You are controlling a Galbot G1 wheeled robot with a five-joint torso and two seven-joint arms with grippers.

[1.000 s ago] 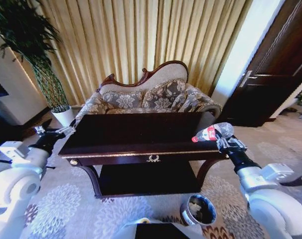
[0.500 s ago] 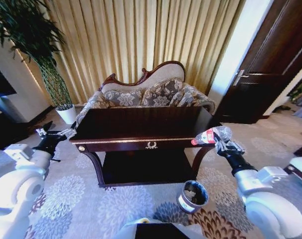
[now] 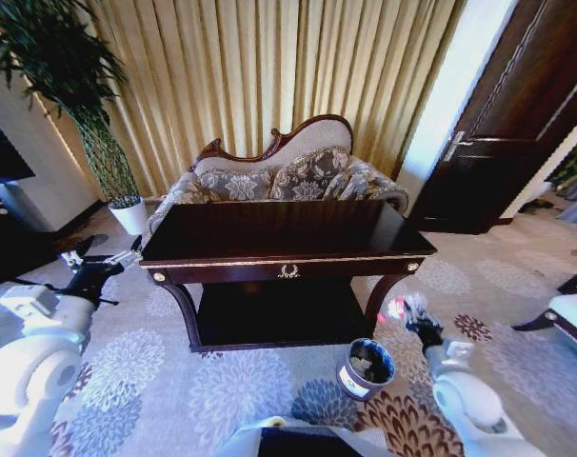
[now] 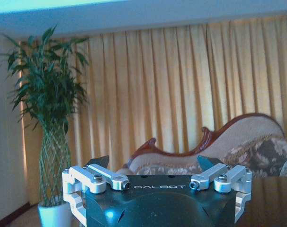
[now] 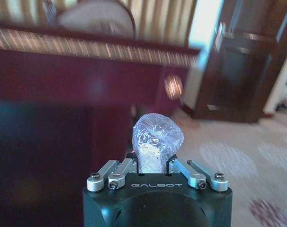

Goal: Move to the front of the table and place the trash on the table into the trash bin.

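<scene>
Dropped from tabletop height to beside the dark glossy mahogany table (image 3: 287,238): right gripper (image 3: 409,314), pinching the clear plastic bottle with red-and-white label (image 3: 399,307); small round metallic trash bin (image 3: 366,368) just below and leftward on the carpet, nearer this arm

Left wrist view: left gripper (image 4: 155,170) spread, holding nothing, facing the floral sofa (image 4: 214,151)

Right wrist view: jaws clamped on bottle, long axis pointing away from the gripper

text: "GALBOT" | on: body of my left claw (image 4: 153,166), in white | also: "GALBOT" on body of my right claw (image 5: 154,166) | other readable text: none
</scene>
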